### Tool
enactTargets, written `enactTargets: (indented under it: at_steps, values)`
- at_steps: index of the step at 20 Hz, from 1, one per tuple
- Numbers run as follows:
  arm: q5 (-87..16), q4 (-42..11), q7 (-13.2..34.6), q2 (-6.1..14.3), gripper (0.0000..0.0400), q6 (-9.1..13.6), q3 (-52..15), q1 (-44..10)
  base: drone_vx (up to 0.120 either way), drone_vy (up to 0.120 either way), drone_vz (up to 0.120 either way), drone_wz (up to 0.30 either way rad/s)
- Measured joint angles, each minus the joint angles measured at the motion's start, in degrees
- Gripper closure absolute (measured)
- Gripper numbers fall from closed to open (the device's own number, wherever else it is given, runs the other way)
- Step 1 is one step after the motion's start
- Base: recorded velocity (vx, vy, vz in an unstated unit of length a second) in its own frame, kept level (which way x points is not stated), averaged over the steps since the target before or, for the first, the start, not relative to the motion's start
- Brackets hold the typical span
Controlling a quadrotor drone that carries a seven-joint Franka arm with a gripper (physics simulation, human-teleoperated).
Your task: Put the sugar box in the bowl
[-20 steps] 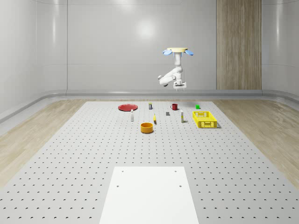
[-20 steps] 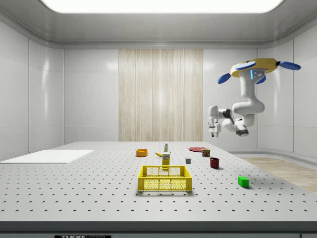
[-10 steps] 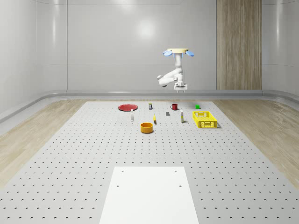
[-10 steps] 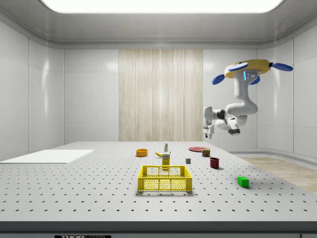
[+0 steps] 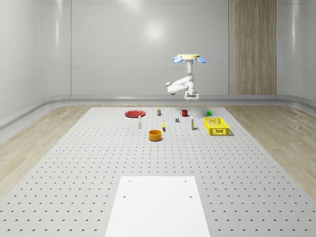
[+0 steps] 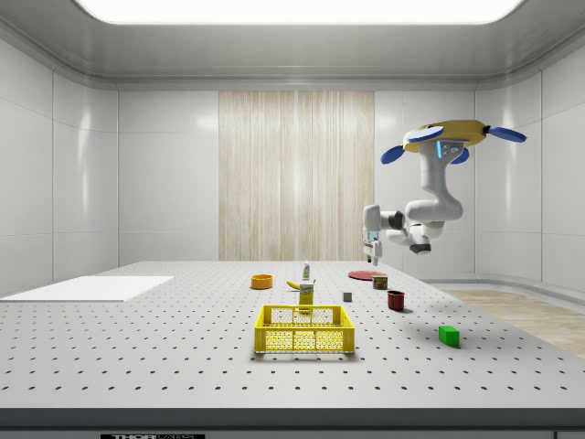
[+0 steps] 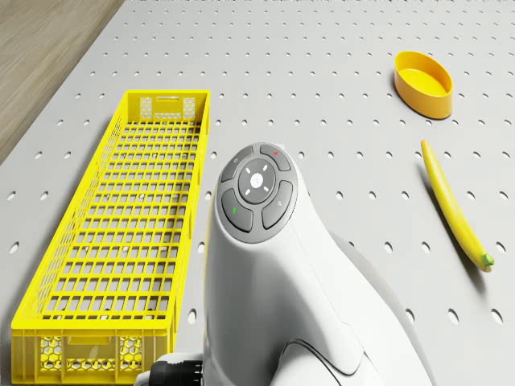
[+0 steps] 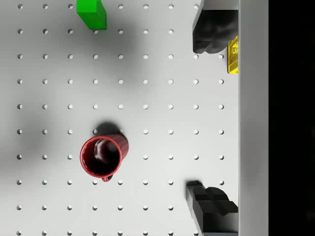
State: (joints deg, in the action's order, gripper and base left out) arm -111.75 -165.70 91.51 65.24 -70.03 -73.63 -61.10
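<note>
While drone (image 5: pixel 188 57) hovers above red mug (image 8: pixel 103 156) | end effector (image 8: pixel 211 118) released, holding nothing | sugar box (image 5: pixel 192 124) upright on table

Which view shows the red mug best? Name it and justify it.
The wrist view: the red mug is seen from directly above, with its open mouth and handle plain. The whole-scene view has it as a small red spot below the end effector; the side view shows its side on the table.

Bright, even light comes from a ceiling panel (image 6: pixel 292 9). Walls carry soft glare. The shadow beside the mug (image 8: pixel 102 155) is dark and compact.
</note>
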Motion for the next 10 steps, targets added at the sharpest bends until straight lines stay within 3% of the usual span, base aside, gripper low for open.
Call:
enactTargets:
  at_steps: [10]
  values:
    - [1.49,0.2,0.97,2.85,0.0,-2.55,-0.93,-1.03,0.12,0.0,0.0,0.0]
